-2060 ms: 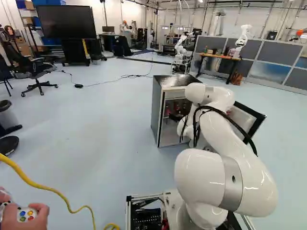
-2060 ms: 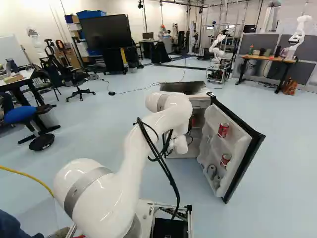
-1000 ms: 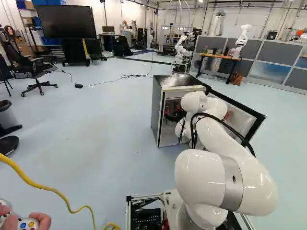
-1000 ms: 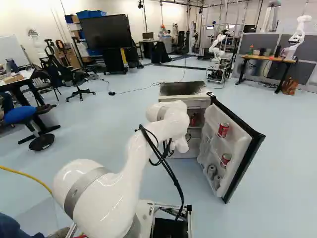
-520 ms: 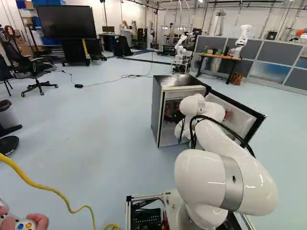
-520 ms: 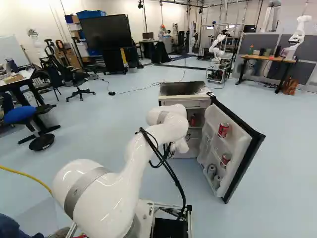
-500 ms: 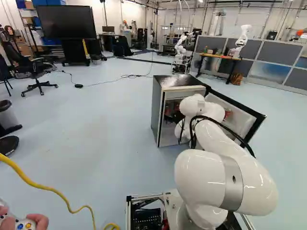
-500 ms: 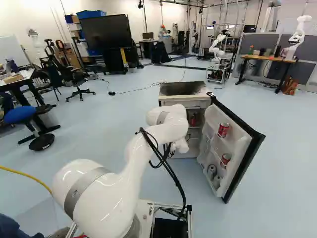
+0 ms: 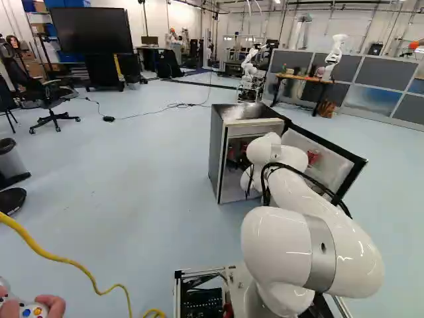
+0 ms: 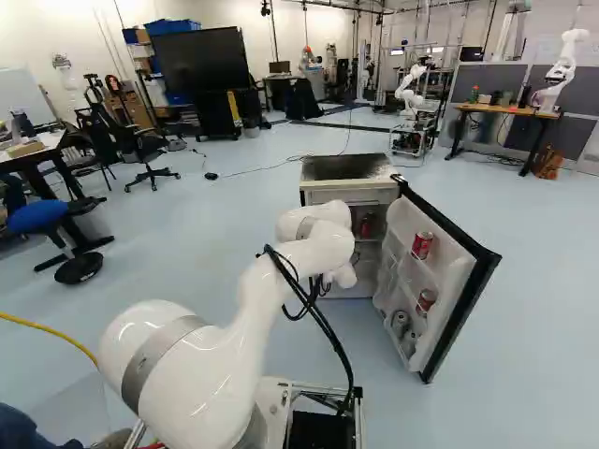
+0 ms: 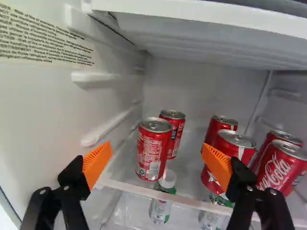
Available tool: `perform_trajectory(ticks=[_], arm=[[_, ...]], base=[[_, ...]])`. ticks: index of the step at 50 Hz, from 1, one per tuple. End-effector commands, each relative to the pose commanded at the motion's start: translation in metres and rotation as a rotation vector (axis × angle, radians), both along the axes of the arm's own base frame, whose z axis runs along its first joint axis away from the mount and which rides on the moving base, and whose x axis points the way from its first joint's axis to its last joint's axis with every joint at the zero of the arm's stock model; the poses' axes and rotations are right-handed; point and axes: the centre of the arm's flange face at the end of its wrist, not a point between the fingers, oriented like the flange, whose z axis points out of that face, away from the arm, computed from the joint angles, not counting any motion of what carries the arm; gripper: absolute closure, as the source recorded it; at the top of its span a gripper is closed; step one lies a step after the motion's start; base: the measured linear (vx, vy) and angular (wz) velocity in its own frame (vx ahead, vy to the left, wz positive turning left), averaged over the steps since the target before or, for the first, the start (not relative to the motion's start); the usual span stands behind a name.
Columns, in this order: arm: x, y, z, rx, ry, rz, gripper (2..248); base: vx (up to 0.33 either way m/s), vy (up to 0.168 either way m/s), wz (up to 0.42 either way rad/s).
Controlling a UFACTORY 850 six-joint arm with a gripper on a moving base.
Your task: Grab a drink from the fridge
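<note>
Pincer (image 9: pixel 243 161) stood spread inside the fridge (image 9: pixel 216 152); I observed two red cans (image 11: pixel 152 149) ahead at twelve o'clock

The bent arm (image 9: pixel 311 192) reaches forward, wrist (image 10: pixel 344 275) apparently low, its gripper (image 9: pixel 241 161) spread wide.
</note>
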Motion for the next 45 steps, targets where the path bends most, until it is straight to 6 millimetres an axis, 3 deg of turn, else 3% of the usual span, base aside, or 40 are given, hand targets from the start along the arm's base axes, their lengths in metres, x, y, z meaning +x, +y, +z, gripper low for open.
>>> perform_trajectory(ticks=[26,27,32,33,37,38,42,43,45], arm=[[0.0052,-0.0005,-0.0066,-0.017,0.028,-0.004,3],[0.0054,-0.0003,-0.0067,-0.017,0.027,-0.004,25],[0.0064,0.0007,-0.007,-0.018,0.025,-0.002,25],[0.0066,0.001,-0.0071,-0.018,0.025,-0.001,64],[0.0077,0.0024,-0.0075,-0.019,0.022,0.001,64],[0.008,0.0027,-0.0076,-0.019,0.022,0.001,102],[0.009,0.0036,-0.0079,-0.02,0.02,0.003,102],[0.0091,0.0038,-0.008,-0.02,0.019,0.003,139],[0.0093,0.004,-0.0081,-0.021,0.019,0.004,139]], base=[[0.0,0.0,0.0],[0.0,0.0,0.0],[0.0,0.0,0.0],[0.0,0.0,0.0],[0.0,0.0,0.0],[0.0,0.0,0.0],[0.0,0.0,0.0],[0.0,0.0,0.0],[0.0,0.0,0.0]])
